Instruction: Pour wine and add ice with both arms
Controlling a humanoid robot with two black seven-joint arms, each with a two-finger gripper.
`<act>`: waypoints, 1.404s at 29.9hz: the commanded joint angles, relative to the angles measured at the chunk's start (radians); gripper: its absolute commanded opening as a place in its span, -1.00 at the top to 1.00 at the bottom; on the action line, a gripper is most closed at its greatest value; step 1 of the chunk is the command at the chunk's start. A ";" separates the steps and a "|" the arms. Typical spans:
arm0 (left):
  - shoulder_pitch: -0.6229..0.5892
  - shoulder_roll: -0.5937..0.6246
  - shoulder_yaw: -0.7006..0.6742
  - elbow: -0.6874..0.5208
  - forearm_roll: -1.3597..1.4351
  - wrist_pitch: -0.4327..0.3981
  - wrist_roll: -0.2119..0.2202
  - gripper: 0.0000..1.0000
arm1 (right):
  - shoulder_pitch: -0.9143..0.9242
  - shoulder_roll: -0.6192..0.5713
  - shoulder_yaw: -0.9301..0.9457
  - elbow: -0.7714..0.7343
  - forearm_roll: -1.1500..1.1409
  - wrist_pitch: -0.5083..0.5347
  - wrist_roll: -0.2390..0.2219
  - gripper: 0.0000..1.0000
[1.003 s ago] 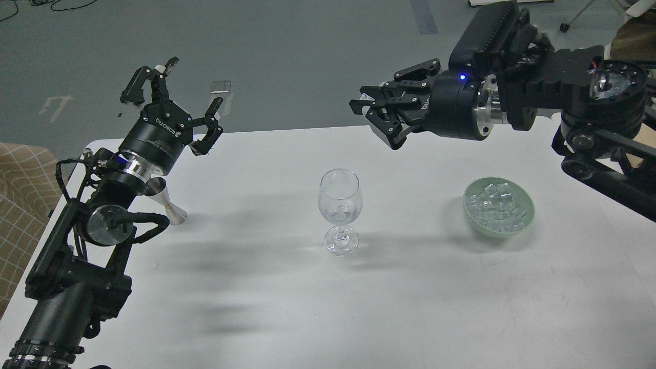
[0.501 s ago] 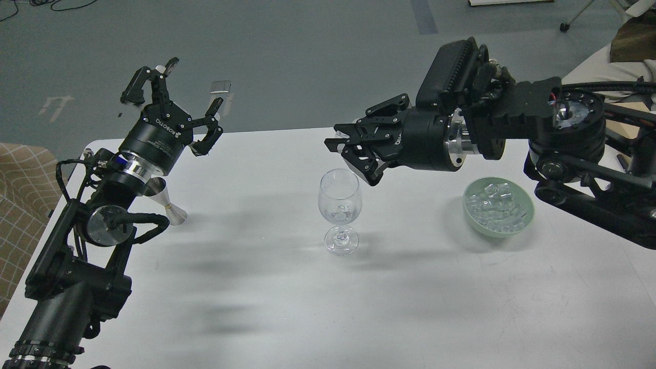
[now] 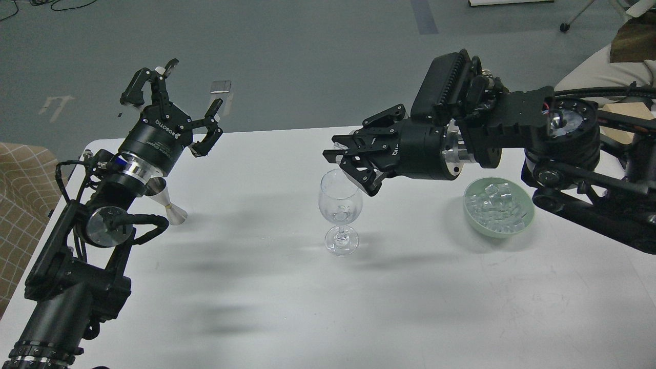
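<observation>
A clear stemmed glass [image 3: 340,205] stands upright at the table's middle, with a small measure of clear wine [image 3: 341,214] at the bottom of its bowl. My right gripper [image 3: 334,150] hovers just above the glass's rim at its far right side, fingers drawn together on a small clear ice cube [image 3: 336,147]. A pale green bowl [image 3: 528,218] heaped with ice [image 3: 496,205] sits to the right, under my right arm. My left gripper [image 3: 195,84] is open and empty, raised above the table's far left corner.
A silver jigger [image 3: 168,202] stands on the table at the left, close beside my left arm's wrist. The white table [image 3: 328,307] has its far edge just behind both grippers. A tan checked cushion [image 3: 20,195] lies off the left edge.
My right gripper has moved left and down from behind and just right of the glass to just over the glass's rim. The left arm has not moved.
</observation>
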 commanded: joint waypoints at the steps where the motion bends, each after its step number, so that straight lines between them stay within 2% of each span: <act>1: 0.000 0.000 0.001 0.002 0.000 -0.002 0.000 -0.96 | -0.005 0.001 -0.007 -0.001 0.000 0.000 -0.001 1.00; 32: 0.002 -0.002 0.001 0.002 0.000 -0.003 0.000 -0.96 | -0.010 0.003 -0.081 -0.023 -0.009 0.000 -0.009 1.00; 33: 0.002 -0.002 0.000 0.002 0.000 -0.003 0.000 -0.96 | -0.010 0.003 -0.080 -0.029 -0.011 0.000 -0.011 0.94; 34: 0.002 -0.002 0.000 0.002 0.000 -0.003 0.000 -0.96 | -0.010 0.006 -0.080 -0.032 -0.011 0.000 -0.012 0.54; 35: 0.002 -0.002 0.000 0.002 0.000 -0.003 0.000 -0.96 | -0.010 0.006 -0.080 -0.032 -0.011 0.000 -0.012 0.53; 36: 0.002 -0.002 0.000 0.002 0.000 -0.003 0.000 -0.96 | -0.013 0.007 -0.080 -0.034 -0.011 0.000 -0.020 0.20; 41: 0.003 -0.002 0.000 0.003 0.000 -0.003 0.000 -0.96 | -0.014 0.013 -0.076 -0.041 -0.011 0.000 -0.024 0.10; 42: 0.002 0.000 0.001 0.003 0.000 -0.005 0.000 -0.96 | -0.016 0.015 -0.075 -0.041 -0.011 0.000 -0.024 0.02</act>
